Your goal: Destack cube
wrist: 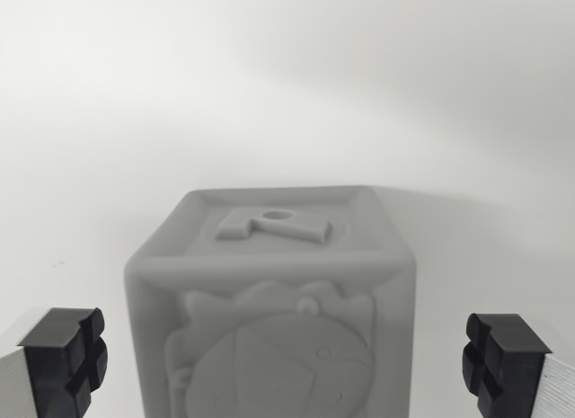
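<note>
A pale grey cube [274, 310] with raised relief figures on its faces fills the lower middle of the wrist view. Its top face shows a raised shape with a small round hole. My gripper [286, 360] is open, with one black fingertip [65, 355] at the wrist view's left and the other at the wrist view's right, each standing apart from the cube's sides. The cube sits between them without contact. Whatever lies under the cube is hidden below the frame's edge.
A plain white surface [287, 94] stretches behind and around the cube, with a soft shadow to the cube's right.
</note>
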Action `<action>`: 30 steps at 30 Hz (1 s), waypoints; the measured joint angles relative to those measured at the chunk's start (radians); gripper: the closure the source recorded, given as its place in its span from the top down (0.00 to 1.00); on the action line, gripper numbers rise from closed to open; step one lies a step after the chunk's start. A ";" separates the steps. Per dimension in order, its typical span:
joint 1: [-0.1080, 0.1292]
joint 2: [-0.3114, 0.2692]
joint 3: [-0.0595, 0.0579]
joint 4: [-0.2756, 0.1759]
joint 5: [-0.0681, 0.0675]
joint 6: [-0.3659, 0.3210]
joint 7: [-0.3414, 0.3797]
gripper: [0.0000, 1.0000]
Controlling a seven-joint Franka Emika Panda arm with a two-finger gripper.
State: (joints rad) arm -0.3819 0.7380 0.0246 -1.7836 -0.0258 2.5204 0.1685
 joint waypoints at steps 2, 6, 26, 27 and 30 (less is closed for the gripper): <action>0.000 -0.009 0.000 -0.002 0.000 -0.007 0.000 1.00; 0.000 -0.034 0.000 -0.010 0.000 -0.024 0.000 1.00; 0.000 -0.177 0.001 -0.028 0.001 -0.146 0.000 1.00; 0.000 -0.185 0.001 -0.028 0.002 -0.153 0.000 1.00; 0.000 -0.208 0.002 -0.028 0.002 -0.177 0.000 1.00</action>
State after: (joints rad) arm -0.3819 0.5296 0.0262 -1.8118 -0.0236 2.3434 0.1685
